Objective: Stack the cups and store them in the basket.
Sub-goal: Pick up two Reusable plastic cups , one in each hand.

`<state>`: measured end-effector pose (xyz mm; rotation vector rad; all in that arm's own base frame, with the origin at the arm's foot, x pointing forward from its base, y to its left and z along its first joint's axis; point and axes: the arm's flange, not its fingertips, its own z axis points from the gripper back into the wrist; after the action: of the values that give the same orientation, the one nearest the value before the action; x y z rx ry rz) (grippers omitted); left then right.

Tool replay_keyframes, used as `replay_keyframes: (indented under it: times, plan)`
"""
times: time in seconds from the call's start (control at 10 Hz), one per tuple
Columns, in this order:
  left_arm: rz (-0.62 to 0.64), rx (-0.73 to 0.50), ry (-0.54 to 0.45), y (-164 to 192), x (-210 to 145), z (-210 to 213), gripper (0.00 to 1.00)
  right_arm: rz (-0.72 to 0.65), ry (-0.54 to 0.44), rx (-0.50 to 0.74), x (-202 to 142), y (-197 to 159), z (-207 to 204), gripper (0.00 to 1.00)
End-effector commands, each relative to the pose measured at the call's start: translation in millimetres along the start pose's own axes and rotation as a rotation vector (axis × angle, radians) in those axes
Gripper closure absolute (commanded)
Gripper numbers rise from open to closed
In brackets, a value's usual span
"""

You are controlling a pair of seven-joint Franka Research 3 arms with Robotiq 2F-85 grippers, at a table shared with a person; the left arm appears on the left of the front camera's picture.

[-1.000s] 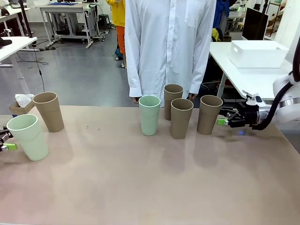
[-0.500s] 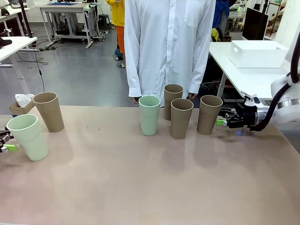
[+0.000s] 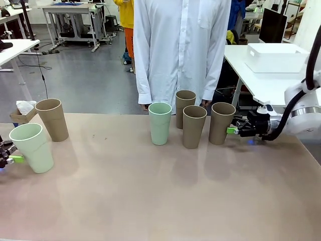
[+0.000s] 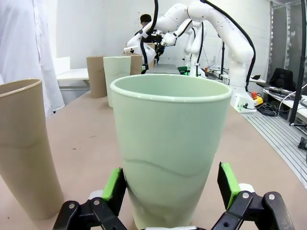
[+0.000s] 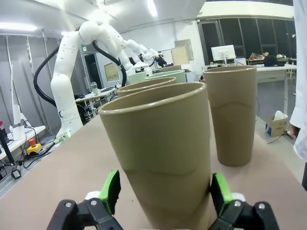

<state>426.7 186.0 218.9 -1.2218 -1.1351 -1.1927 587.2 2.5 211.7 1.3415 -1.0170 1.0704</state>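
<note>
Mint cup [image 3: 31, 148] stands upright, mouth up, near the table's [image 3: 150, 201] left edge, between the parted left pincer [image 4: 172, 184]. Right pincer [image 5: 165, 190] straddles an upright brown cup [image 3: 222, 123]; it does not grip it.

In the front view the picture's left edge cuts off the left tool [image 3: 14, 158], whose far finger hides behind the mint cup [image 3: 32, 147]. The rear tan cup [image 3: 185, 98] is half hidden behind another tan cup. In the right wrist view the nearest tan cup [image 5: 163, 148] has its base cut off, and the right tool [image 5: 165, 194] does not grip it.
</note>
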Motion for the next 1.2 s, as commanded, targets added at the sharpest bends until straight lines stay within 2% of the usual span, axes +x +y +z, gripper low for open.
replay_keyframes:
  times: [0.0, 0.5, 1.1]
  plan:
    - [-0.038, -0.01, 0.004, -17.5, -16.3, -6.8, 0.0, 0.012, -0.001, -0.025, 7.8, -9.1, -12.4, 0.0]
    - [-0.042, -0.009, -0.009, -13.4, -17.6, -14.6, 0.0, 0.003, 0.039, -0.012, 6.4, -17.4, -32.3, 0.0]
    - [-0.038, -0.031, -0.019, -11.9, -16.7, -19.9, 0.0, -0.013, 0.014, 0.003, 4.8, -18.4, -35.9, 0.0]
